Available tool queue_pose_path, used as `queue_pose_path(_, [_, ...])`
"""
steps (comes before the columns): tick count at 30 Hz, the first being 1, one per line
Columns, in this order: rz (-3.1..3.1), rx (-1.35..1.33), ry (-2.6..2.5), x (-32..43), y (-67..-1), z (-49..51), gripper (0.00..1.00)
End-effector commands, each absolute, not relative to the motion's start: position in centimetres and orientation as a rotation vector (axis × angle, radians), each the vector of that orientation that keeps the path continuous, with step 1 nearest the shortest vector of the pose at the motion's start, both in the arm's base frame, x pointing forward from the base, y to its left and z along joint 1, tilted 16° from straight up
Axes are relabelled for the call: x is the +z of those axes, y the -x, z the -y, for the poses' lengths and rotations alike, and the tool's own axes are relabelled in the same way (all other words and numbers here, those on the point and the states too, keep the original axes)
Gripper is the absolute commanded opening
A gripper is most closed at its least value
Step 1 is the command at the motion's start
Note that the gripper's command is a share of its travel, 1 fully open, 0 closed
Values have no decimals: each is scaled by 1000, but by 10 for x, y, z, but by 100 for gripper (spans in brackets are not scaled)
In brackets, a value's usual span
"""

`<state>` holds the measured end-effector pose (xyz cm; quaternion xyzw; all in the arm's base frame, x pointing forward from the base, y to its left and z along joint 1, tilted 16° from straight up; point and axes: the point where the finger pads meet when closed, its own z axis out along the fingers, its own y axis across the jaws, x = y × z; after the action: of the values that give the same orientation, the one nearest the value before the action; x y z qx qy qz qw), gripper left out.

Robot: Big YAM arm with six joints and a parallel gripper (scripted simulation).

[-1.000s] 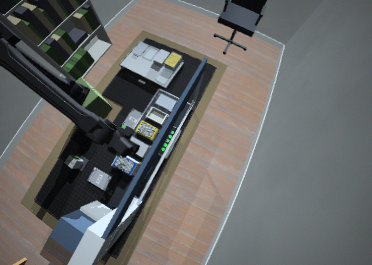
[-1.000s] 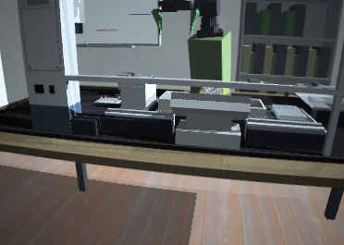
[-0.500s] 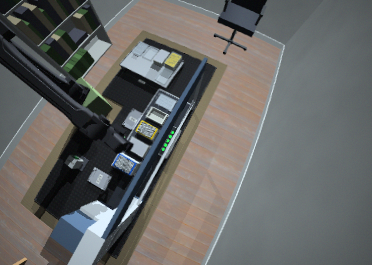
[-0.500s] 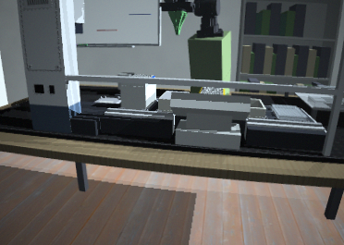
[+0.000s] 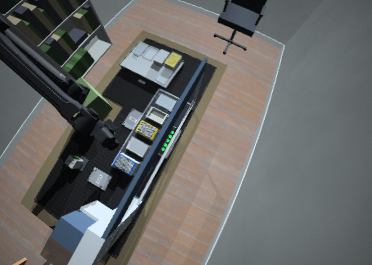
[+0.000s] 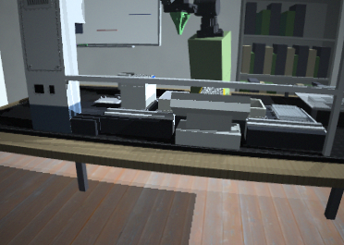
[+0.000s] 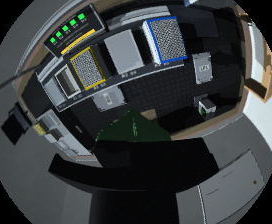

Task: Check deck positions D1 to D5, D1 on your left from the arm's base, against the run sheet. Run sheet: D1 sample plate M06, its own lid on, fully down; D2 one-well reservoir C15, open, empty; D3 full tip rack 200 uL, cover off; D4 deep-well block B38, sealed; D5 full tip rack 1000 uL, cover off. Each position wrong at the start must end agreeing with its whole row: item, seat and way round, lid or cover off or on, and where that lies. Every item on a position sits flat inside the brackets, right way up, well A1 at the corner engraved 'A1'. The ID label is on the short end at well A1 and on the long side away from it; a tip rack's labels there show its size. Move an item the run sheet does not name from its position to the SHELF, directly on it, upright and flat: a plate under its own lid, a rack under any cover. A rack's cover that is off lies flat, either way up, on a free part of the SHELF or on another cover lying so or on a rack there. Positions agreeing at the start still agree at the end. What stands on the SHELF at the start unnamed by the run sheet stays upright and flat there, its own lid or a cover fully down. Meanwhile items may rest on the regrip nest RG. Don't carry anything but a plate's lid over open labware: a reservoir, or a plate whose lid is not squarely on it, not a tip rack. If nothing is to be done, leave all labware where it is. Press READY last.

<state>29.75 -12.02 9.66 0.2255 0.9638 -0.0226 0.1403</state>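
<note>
Gripper point(image 6: 181, 22) fingers are clenched on nothing, raised well above the deck (green tips together); the yellow-framed tip rack point(image 5: 147, 130) and blue-framed tip rack point(image 5: 125, 162) are seated in the row.

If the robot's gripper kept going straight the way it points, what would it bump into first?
Probably the black deck just in front of the row of labware. The gripper, jaws shut on nothing, hangs high and points down at that bare patch, though depth is hard to judge.
</note>
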Motion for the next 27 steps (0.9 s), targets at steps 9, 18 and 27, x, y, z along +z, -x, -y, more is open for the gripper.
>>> queue_pose_path(9, [-2642, -19, -940, 116, -314, 126, 0])
queue_pose_path(18, [-2559, 19, -1149, 116, -313, 126, 0])
queue_pose_path(27, [-2503, 42, -1324, 102, -290, 123, 0])
